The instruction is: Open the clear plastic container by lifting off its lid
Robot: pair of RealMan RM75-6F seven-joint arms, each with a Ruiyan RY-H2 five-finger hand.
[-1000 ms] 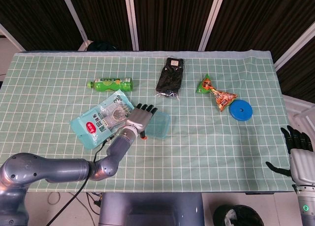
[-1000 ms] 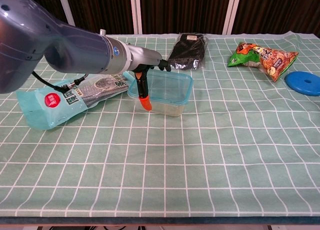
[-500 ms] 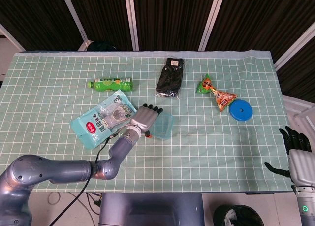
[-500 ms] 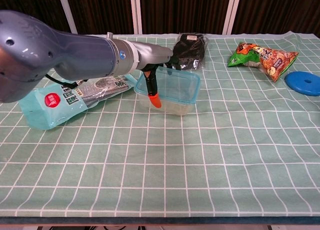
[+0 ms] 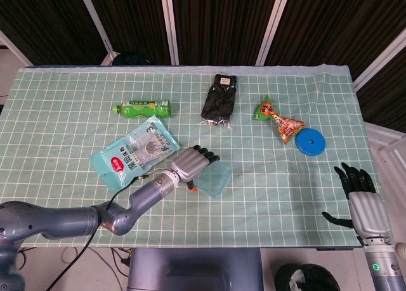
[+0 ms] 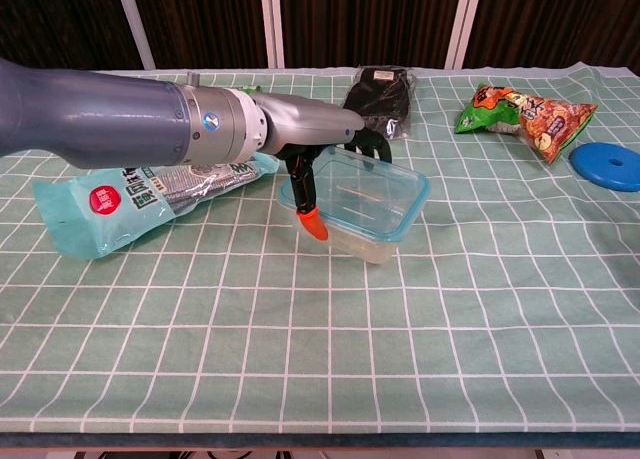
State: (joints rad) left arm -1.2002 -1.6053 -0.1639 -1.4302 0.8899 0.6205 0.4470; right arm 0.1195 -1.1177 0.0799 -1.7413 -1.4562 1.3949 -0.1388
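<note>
Container [image 6: 365,211] clear, blue lid [image 6: 370,184] seemingly on.

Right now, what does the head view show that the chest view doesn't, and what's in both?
Only the head view shows the right robot hand, open beside the table's right edge, and the whole green bottle. The chest view more clearly shows the orange-tipped thumb against the clear container's near side wall. Both show the left robot hand on the container with its lid still on, the teal pouch, black packet, snack bag and blue disc.
</note>
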